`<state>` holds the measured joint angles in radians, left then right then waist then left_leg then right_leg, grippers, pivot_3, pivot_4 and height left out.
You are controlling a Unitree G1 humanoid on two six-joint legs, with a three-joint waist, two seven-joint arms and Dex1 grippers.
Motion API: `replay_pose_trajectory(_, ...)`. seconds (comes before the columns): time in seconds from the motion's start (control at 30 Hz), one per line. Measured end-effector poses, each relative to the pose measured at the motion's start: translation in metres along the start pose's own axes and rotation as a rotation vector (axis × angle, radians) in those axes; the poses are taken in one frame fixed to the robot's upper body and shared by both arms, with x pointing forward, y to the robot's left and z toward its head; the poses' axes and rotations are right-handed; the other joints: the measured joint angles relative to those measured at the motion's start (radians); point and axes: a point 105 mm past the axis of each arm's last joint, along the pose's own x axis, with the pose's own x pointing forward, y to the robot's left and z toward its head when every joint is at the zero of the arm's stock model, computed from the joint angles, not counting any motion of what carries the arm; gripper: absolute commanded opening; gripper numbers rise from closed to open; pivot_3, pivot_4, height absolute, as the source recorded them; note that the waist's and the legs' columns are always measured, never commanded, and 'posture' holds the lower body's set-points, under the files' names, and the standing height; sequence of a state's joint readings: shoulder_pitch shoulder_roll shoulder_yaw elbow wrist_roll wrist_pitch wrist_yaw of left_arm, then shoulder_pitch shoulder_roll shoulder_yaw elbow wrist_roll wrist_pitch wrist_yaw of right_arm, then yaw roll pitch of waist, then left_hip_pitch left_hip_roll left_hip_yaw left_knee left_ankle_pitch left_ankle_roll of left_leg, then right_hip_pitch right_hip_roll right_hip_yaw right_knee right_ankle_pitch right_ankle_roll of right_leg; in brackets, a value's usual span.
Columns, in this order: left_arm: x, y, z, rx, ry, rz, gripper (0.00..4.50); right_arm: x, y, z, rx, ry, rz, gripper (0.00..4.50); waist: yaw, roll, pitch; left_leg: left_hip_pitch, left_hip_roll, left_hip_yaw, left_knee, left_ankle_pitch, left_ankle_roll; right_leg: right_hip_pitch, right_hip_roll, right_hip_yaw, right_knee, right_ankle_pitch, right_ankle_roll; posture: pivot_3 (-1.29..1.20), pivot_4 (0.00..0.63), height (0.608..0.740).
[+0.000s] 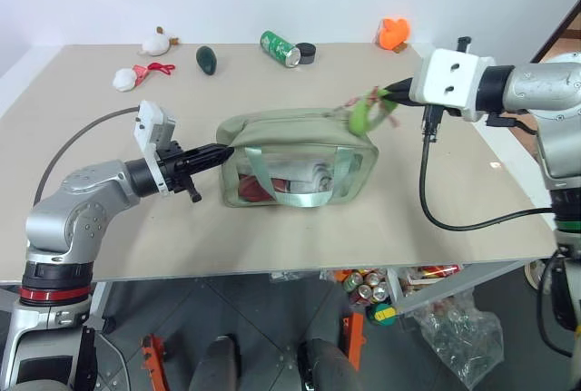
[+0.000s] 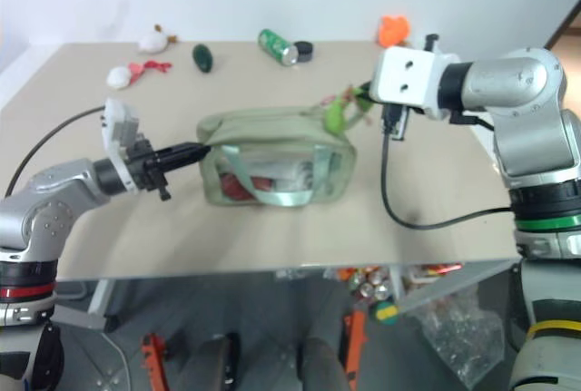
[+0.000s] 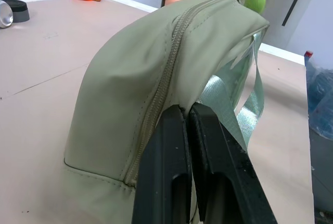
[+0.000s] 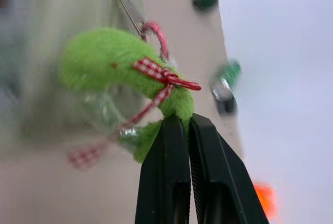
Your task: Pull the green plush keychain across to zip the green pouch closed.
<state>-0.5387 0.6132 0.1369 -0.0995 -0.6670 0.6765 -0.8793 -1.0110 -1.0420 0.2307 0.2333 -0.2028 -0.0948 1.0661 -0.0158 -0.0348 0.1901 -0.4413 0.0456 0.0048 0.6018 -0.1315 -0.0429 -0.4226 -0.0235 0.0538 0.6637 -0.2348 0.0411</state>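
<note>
A wide beige table (image 1: pixel 272 246) carries the green pouch (image 1: pixel 272 137) near its middle, lying lengthwise from left to right with its clear side panel and mint webbing handles facing the near edge. The zipper along its top looks drawn shut over the stretch seen from the left wrist. The left gripper (image 1: pixel 218 151) reaches in level from the left, its two black fingers pressed together on the fabric at the pouch's left end, just beside the zipper seam. The right gripper (image 1: pixel 388 94) comes in from the right, above the pouch's right end, and its fingers are clamped on the green plush keychain (image 1: pixel 362 115), which hangs at that end from a metal clip and carries a red checked ribbon. Along the far edge of the table, well apart from the pouch, lie a green drink can (image 1: pixel 279 48) on its side with a small black cap (image 1: pixel 306 52) just to its right, an orange toy (image 1: pixel 393 33) at the far right, a dark green oval object (image 1: pixel 207 60), and two white plush toys (image 1: pixel 156 43) at the far left, the nearer one with a red cord.
</note>
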Motion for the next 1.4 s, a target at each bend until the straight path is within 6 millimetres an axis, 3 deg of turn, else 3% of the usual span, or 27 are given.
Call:
replay_pose_trajectory(0.07,0.000,-0.001,0.000,-0.001,-0.003,-0.004,0.00,-0.010,0.003,-0.019,-0.068,0.091,0.025,0.04,-0.002,0.000,0.000,0.000,0.000,0.003,0.000,-0.001,0.002,0.000,-0.001,0.002,-0.001,0.000,0.001,0.00,0.150,0.740)
replay_pose_trajectory(0.27,0.004,-0.006,-0.002,-0.006,-0.005,-0.026,0.00,-0.010,0.017,-0.032,-0.189,0.164,0.068,0.04,0.000,0.000,0.000,0.000,0.000,0.004,0.000,-0.002,0.003,0.000,-0.001,0.003,-0.001,-0.001,0.001,0.00,0.150,0.740)
replay_pose_trajectory(0.33,0.004,-0.006,-0.003,-0.010,-0.003,-0.026,0.00,-0.004,0.047,-0.046,-0.161,0.191,0.136,0.04,0.001,-0.005,-0.003,0.001,0.000,0.004,0.001,-0.002,0.003,0.002,-0.001,0.003,-0.001,-0.002,0.002,0.00,0.150,0.740)
replay_pose_trajectory(0.4,0.003,-0.004,-0.003,-0.015,-0.002,-0.020,0.00,0.014,0.094,-0.048,-0.094,0.152,0.231,0.04,-0.003,-0.008,-0.005,0.003,0.000,0.004,0.001,-0.003,0.004,0.004,-0.001,0.003,-0.001,-0.002,0.002,0.00,0.150,0.740)
replay_pose_trajectory(0.43,0.002,-0.003,-0.003,-0.016,-0.002,-0.016,0.00,0.026,0.120,-0.044,-0.057,0.121,0.282,0.04,-0.005,-0.007,-0.005,0.003,0.000,0.005,0.001,-0.003,0.004,0.004,-0.001,0.003,-0.001,-0.001,0.002,0.00,0.150,0.740)
replay_pose_trajectory(0.5,0.001,-0.002,-0.004,-0.021,-0.001,-0.011,0.00,0.045,0.151,-0.032,-0.024,0.061,0.315,0.04,-0.006,-0.002,-0.004,0.003,0.000,0.006,0.002,-0.003,0.005,0.003,-0.001,0.004,0.000,0.000,0.002,0.00,0.150,0.740)
replay_pose_trajectory(0.77,0.002,-0.002,-0.007,-0.039,0.021,-0.011,0.00,0.080,0.167,-0.026,-0.076,0.028,0.187,0.04,-0.016,-0.009,-0.010,0.017,0.001,0.006,0.004,-0.002,0.004,0.016,-0.001,0.003,-0.001,0.001,0.002,0.00,0.150,0.740)
replay_pose_trajectory(0.93,0.001,-0.001,-0.007,-0.041,0.022,-0.009,0.00,0.083,0.166,-0.026,-0.074,0.021,0.180,0.04,-0.019,-0.010,-0.010,0.017,0.001,0.006,0.004,-0.002,0.005,0.016,-0.001,0.003,-0.001,0.002,0.001,0.00,0.150,0.740)
replay_pose_trajectory(0.97,0.001,-0.001,-0.007,-0.044,0.023,-0.008,0.00,0.083,0.165,-0.026,-0.053,0.016,0.177,0.31,-0.019,-0.010,-0.010,0.017,0.001,0.006,0.004,-0.002,0.005,0.017,-0.001,0.004,-0.001,0.002,0.001,0.00,0.150,0.740)
replay_pose_trajectory(1.0,0.001,-0.001,-0.007,-0.048,0.024,-0.006,0.00,0.082,0.163,-0.026,0.011,0.014,0.174,0.31,-0.019,-0.010,-0.010,0.017,0.001,0.006,0.004,-0.002,0.005,0.017,-0.001,0.004,-0.001,0.002,0.001,0.00,0.150,0.740)
replay_pose_trajectory(1.03,0.001,-0.001,-0.007,-0.050,0.025,-0.004,0.33,0.081,0.162,-0.026,0.103,0.007,0.174,0.62,-0.019,-0.010,-0.010,0.017,0.002,0.006,0.004,-0.002,0.005,0.017,-0.001,0.004,-0.001,0.002,0.001,0.00,0.150,0.740)
replay_pose_trajectory(1.07,0.001,-0.001,-0.007,-0.052,0.025,-0.004,0.67,0.079,0.163,-0.025,0.177,-0.003,0.178,0.63,-0.019,-0.010,-0.010,0.017,0.002,0.005,0.004,-0.002,0.005,0.017,-0.001,0.004,-0.001,0.002,0.001,0.00,0.150,0.740)
replay_pose_trajectory(1.17,0.001,0.000,-0.013,-0.081,0.038,0.006,1.36,0.073,0.160,-0.022,0.344,-0.035,0.184,1.53,-0.018,-0.009,-0.009,0.016,0.001,0.006,0.001,-0.002,0.006,0.015,-0.001,0.004,-0.001,0.001,0.001,0.00,0.150,0.740)
replay_pose_trajectory(1.27,0.002,0.000,-0.018,-0.114,0.039,0.009,2.51,0.065,0.148,-0.022,0.476,-0.058,0.160,2.66,-0.018,-0.008,-0.008,0.012,0.002,0.005,0.000,-0.003,0.006,0.012,0.001,0.004,-0.001,0.000,0.001,0.00,0.150,0.740)
replay_pose_trajectory(1.4,0.002,-0.002,-0.017,-0.137,0.030,-0.006,3.84,0.041,0.137,-0.025,0.631,-0.107,0.186,2.67,-0.017,-0.007,-0.007,0.011,0.001,0.004,-0.001,-0.005,0.007,0.012,0.001,0.004,-0.001,-0.002,0.004,0.00,0.150,0.740)
